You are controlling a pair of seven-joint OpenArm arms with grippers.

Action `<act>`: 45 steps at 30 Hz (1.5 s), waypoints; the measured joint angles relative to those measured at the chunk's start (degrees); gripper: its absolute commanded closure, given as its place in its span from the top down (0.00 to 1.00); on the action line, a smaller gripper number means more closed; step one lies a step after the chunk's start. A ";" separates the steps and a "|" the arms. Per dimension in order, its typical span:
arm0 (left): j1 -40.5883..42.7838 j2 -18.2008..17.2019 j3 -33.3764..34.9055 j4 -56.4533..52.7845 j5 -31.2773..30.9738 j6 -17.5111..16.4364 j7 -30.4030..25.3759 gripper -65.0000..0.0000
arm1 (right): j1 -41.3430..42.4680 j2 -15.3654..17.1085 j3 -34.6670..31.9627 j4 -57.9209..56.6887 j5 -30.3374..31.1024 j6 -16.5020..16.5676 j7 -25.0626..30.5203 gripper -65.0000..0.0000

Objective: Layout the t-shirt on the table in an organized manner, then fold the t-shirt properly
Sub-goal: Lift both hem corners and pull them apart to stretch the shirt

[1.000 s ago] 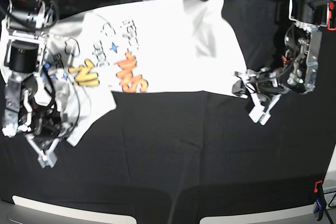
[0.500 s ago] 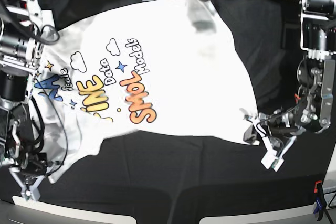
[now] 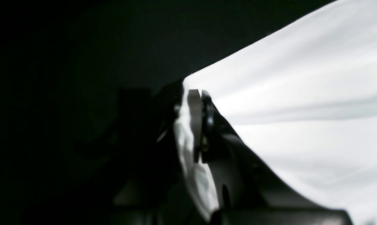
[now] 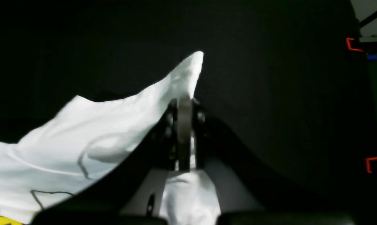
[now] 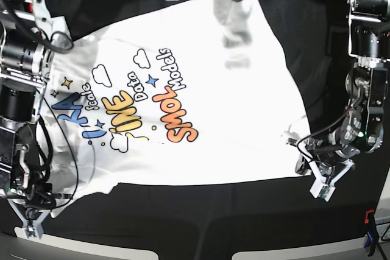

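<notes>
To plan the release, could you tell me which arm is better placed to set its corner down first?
Probably the right: its claw, shut on the t-shirt, sits by the table's near edge; the left claw holds farther in.

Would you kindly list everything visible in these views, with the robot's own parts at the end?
t-shirt: one, white with blue, yellow and orange print facing up, spread across the middle of the table.
table: one, black cloth surface, under everything.
clamps: at least two, red and blue, at the table's edges.
left end effector: one, dark, shut on a plain white shirt corner, base view's right.
right end effector: one, dark, shut on a shirt corner, base view's lower left.
</notes>
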 measured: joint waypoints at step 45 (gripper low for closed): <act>-23.93 7.15 -0.04 -43.76 15.96 -3.10 -26.34 0.00 | 14.64 -5.14 0.22 -22.95 -7.54 -9.18 23.98 0.00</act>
